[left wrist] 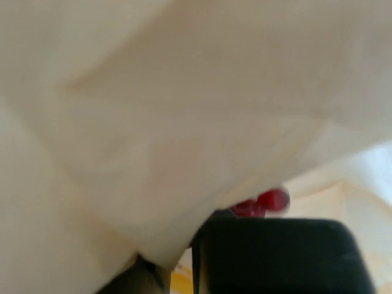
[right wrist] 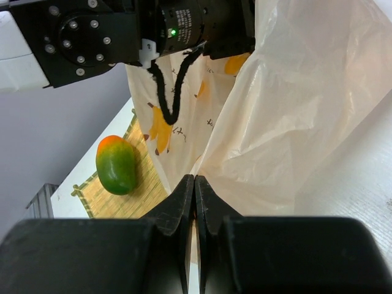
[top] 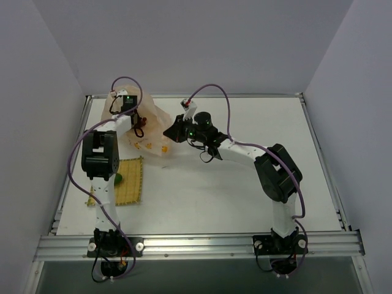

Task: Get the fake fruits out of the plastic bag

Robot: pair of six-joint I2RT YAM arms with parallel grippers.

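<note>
Currently, you have the thin, crinkly, translucent peach-cream plastic bag with orange printed marks standing crumpled at the far left of the white worktop. It sits just beyond the flat yellow woven square mat.

Your right end effector is at the bag's right edge. Its two black fingers are pressed together with no gap. A fold of the film runs down into their tips, so record it as clamped on the bag.

Your left end effector is inside the bag. The left wrist view is filled with blurred cream film; one black finger shows at the bottom, with film hanging beside it. Its jaws are almost together.

Fake fruits:
- The small glossy dark red grape beads are inside the bag, just above that finger. Contact with the finger cannot be confirmed.
- One oval green fruit with an orange-red top lies outside the bag on the mat, close beside your left arm in the overhead view.
</note>
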